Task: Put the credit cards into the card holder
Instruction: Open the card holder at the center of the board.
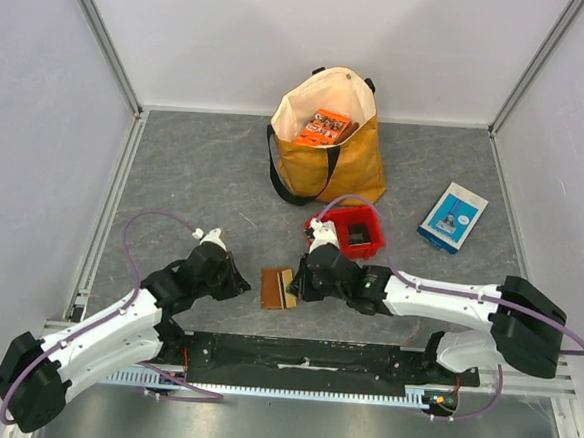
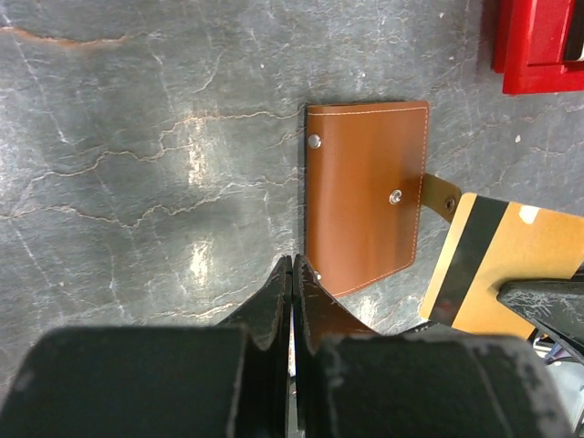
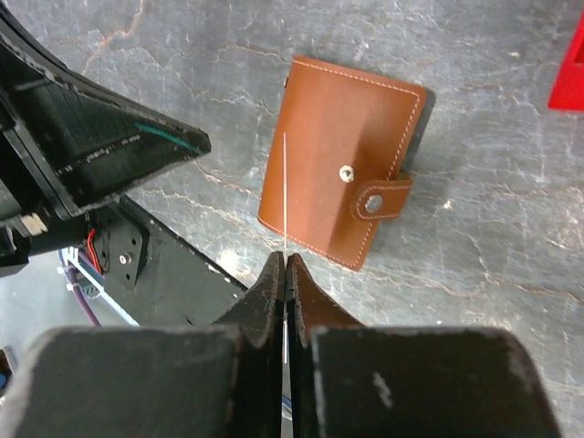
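Credit card looks thin, stiff, slippery: right jaws pinch its edge, left jaws closed beside the card holder.

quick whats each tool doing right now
left tool: closed, nothing seen in it, tip beside the card holder
right tool: closed on a credit card

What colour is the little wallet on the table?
The card holder is brown with pale stitching and silver snaps. It shows best in the right wrist view.

The grey table carries the card holder, red bin, yellow bag and blue box.
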### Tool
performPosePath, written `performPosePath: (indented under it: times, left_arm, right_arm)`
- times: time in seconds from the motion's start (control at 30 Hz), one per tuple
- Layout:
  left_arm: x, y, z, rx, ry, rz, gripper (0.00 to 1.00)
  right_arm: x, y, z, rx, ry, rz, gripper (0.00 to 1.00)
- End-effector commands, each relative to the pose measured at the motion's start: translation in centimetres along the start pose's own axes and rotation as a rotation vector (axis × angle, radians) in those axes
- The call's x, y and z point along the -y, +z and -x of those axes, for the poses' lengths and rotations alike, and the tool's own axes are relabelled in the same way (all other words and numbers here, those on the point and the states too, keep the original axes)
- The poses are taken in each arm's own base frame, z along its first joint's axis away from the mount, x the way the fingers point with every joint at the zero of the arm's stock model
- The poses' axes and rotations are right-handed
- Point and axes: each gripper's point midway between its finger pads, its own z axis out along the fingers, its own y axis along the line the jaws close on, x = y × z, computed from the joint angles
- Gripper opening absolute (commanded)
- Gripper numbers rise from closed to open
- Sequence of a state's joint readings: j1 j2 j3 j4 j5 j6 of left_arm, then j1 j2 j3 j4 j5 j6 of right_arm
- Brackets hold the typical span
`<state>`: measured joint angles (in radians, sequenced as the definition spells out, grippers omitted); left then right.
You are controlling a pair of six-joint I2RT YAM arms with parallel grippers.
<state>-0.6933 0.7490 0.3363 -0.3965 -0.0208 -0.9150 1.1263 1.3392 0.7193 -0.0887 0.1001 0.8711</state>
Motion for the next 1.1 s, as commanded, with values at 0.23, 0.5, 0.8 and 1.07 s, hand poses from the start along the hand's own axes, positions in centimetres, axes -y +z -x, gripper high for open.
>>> performPosePath:
  times: [0.23,0.5,0.8,1.07]
  left_arm:
    - [1.1,0.6,-0.3,-0.021,0.003,-0.056,0.02]
    - [2.1,1.7,-0.2,-0.041,0.025,-0.08,0.02]
    - [2.8,2.5,0.0,-0.056,0.057,-0.086,0.02]
    - [2.5,3.2,-0.6,-0.08,0.056,-0.078,0.02]
  right_arm:
    - [0.4,2.4,3.4,0.102,-0.015,-0.163,0.0]
    - [3.2,1.5,3.1,0.095,-0.021,-0.25,0.0]
    - [5.7,1.2,2.5,0.062,-0.011,-0.291,0.0]
    - [4.8,2.5,1.8,0.028,-0.001,-0.239,0.0]
